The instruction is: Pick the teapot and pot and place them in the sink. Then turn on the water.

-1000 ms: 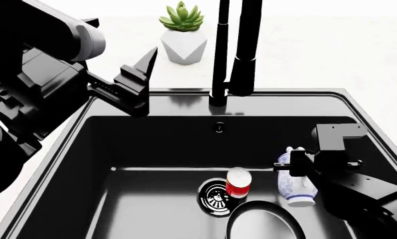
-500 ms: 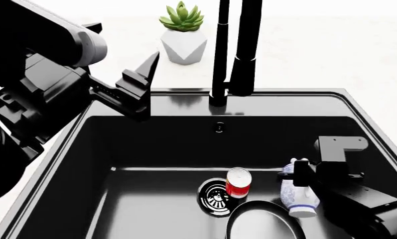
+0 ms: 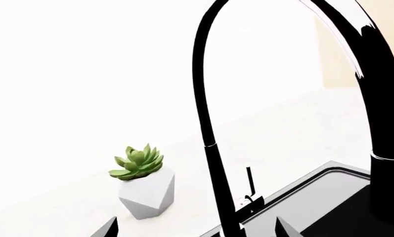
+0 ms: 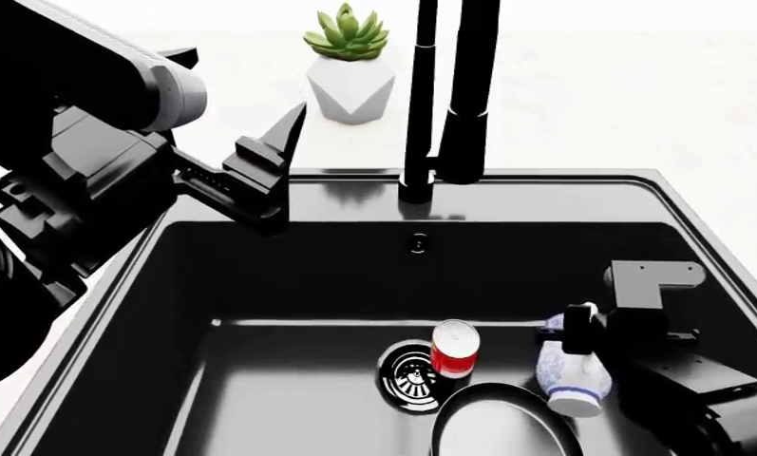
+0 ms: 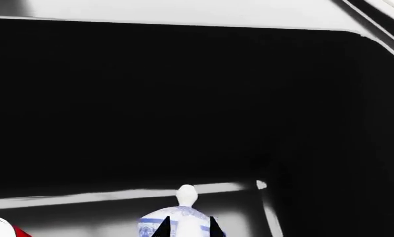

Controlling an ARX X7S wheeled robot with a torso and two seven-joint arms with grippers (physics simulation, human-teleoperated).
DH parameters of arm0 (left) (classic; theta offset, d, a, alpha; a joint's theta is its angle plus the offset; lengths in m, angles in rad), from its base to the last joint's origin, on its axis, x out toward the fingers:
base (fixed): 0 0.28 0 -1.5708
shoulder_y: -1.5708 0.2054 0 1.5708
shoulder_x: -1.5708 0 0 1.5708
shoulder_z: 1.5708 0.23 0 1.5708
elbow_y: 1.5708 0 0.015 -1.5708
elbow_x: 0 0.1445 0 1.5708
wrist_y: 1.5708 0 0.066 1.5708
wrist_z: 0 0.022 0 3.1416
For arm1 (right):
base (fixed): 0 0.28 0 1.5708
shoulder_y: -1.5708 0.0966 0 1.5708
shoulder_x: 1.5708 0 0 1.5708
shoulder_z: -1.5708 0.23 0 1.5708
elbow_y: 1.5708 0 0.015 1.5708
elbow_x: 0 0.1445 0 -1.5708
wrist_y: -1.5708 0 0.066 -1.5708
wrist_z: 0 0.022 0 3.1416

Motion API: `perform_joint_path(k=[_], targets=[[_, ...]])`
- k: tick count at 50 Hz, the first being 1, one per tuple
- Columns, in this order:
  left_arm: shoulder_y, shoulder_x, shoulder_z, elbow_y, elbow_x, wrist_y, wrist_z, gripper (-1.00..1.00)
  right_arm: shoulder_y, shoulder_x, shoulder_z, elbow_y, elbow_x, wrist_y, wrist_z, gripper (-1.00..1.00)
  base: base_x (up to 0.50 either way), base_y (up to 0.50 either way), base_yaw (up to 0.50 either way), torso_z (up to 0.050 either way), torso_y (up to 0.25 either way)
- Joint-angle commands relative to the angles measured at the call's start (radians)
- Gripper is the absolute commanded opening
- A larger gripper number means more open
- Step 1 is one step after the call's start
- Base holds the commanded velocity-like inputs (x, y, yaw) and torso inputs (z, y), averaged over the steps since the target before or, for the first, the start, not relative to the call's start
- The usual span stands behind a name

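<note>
In the head view the black sink (image 4: pixel 543 177) holds the teapot (image 4: pixel 563 372), white with blue flowers, low at its right side. My right gripper (image 4: pixel 581 334) is shut on the teapot's upper body; the right wrist view shows both fingertips (image 5: pixel 162 228) pressed against the teapot (image 5: pixel 183 215). The pot (image 4: pixel 499 427), a black pan with a pale inside, lies on the sink floor at the near edge, its handle out of view. My left gripper (image 4: pixel 283 157) hangs open over the back-left rim, left of the black faucet (image 4: pixel 448 95). No water is in view.
A red-and-white can (image 4: pixel 454 350) stands beside the round drain (image 4: pixel 410 372). A white faceted planter (image 4: pixel 349 76) with a succulent sits on the counter behind the sink. In the left wrist view the faucet's thin lever (image 3: pixel 249 180) stands beyond my open left gripper (image 3: pixel 195 232).
My right gripper has carried the teapot lower and nearer inside the sink. The left gripper has edged slightly down and right, toward the faucet.
</note>
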Motion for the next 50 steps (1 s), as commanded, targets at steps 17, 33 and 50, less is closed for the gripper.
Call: perform_joint_path(k=[17, 33, 50], targets=[[0.012, -0.004, 0.0, 0.002, 0.002, 0.011, 0.002, 1.0, -0.005, -0.021, -0.03, 0.07, 0.017, 0.027, -0.018, 1.0, 0.0, 0.0, 0.0, 0.0, 0.0], [0.027, -0.011, -0.003, 0.01, -0.003, 0.02, 0.003, 1.0, -0.02, 0.207, 0.095, -0.384, 0.136, 0.138, 0.252, 1.0, 0.0, 0.0, 0.0, 0.0, 0.0], [0.024, -0.018, -0.011, 0.018, -0.019, 0.026, -0.005, 1.0, 0.07, 0.317, 0.148, -0.665, 0.228, 0.247, 0.37, 1.0, 0.0, 0.0, 0.0, 0.0, 0.0]])
